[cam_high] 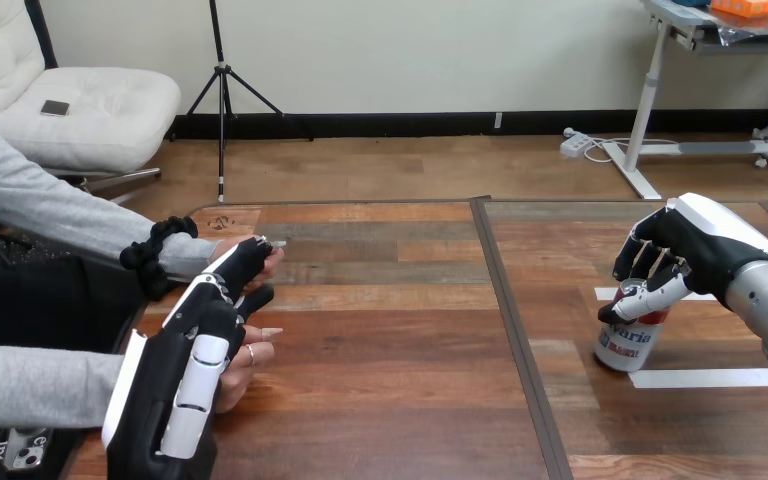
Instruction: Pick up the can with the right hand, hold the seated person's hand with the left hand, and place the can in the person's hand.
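**Can gripped but not yet lifted; handover still to come**

At the right of the desk, the can stands upright on the wood, just beside a strip of white tape. The right hand comes at it from the right and above. Its fingers are curled down round the top of the can, which looks to be resting on the desk and not yet raised.

At the left, well apart from the can, the left hand reaches away from the robot between the person's two hands. Its fingers lie nearly straight and seem to touch the person's far hand without visibly wrapping it. The person's near hand sits just beside the robot's palm.

The task looks to be at an early stage: the grasp on the can seems made. What is left is to lift it, take a real hold of the person's hand, carry the can across the desk to the left, and set it in that hand.
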